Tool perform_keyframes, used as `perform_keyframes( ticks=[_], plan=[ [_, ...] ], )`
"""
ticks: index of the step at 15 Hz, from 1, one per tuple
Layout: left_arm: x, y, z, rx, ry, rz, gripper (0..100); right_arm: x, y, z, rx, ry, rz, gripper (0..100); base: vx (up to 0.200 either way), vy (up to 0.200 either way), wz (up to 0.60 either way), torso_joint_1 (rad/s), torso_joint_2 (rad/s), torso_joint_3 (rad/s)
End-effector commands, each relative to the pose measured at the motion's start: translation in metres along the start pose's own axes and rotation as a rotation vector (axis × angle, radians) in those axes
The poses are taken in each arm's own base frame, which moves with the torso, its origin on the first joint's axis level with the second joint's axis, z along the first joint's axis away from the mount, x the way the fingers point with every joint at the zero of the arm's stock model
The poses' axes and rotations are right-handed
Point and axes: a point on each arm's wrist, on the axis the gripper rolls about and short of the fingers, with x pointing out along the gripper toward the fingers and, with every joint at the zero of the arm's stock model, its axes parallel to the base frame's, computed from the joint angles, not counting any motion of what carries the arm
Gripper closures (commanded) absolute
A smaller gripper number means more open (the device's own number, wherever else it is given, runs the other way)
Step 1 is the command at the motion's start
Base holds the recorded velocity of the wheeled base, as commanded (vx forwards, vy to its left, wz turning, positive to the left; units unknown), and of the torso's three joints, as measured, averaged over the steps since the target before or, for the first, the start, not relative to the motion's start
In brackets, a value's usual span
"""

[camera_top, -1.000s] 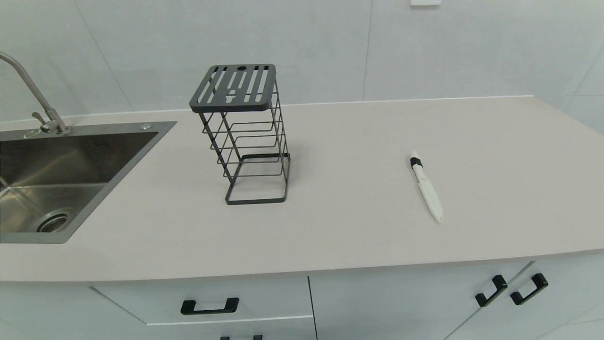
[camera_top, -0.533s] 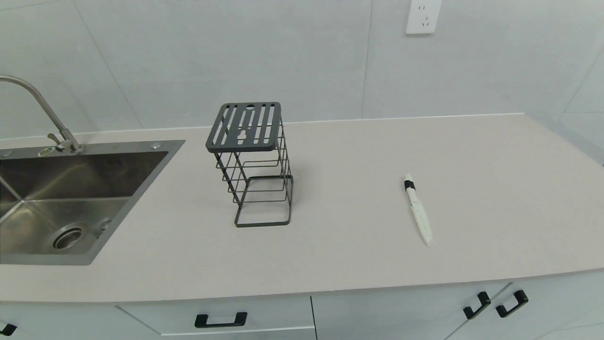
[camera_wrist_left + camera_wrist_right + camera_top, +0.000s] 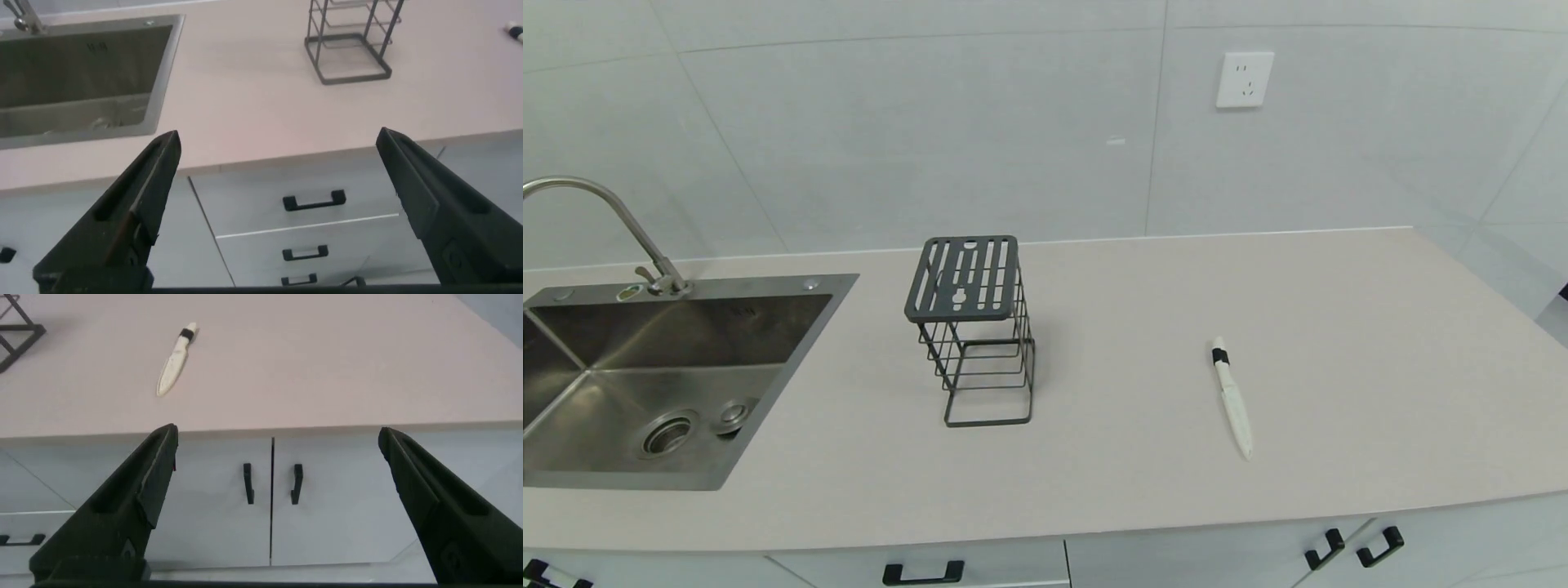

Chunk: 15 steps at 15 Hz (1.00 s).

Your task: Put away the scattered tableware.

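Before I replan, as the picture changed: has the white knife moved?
No. The knife keeps its place right of the wire rack, tip toward the counter front edge; the whole view shifted, so the camera moved.

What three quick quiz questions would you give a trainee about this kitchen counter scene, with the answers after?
1. Which stands nearer the sink: the wire rack or the knife?
2. True or false: the knife is slotted into the wire rack.
3. Pick one. The left pincer and the right pincer are: A, both open and empty; B, both shut; C, one shut on the knife.

Key
1. The wire rack; the knife lies on the counter on the rack's far side from the sink.
2. False; it lies flat on the counter, apart from the rack.
3. A.
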Motion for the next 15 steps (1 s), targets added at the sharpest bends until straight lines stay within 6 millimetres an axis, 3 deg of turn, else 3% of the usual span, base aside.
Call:
perform_keyframes(
  ticks=[1,5,8,13,15],
  plan=[
    [0.0001,0.0000,-0.0001,0.000,0.001,0.000,0,0.0001,0.0000,0.0000,0.000,0.001,0.001,0,0.000,0.000,0.00,0.242,-0.45,-0.217],
    [0.0001,0.0000,-0.0001,0.000,0.001,0.000,0,0.0001,0.0000,0.0000,0.000,0.001,0.001,0,0.000,0.000,0.00,0.195,-0.39,-0.190],
    [0.0001,0.0001,-0.0001,0.000,0.002,0.003,0,0.0001,0.0000,0.0000,0.000,0.001,0.001,0,0.000,0.000,0.00,0.015,-0.03,-0.015],
    [0.0001,0.0009,-0.0003,0.024,0.005,0.038,0,0.0001,0.0000,0.0000,0.000,0.001,0.001,0,0.000,-0.200,0.00,0.006,0.00,0.000],
    [0.0001,0.0009,-0.0003,0.023,0.005,0.038,0,0.0001,0.0000,0.0000,0.000,0.001,0.001,0,0.000,0.000,0.00,0.000,0.00,0.000]
  ],
)
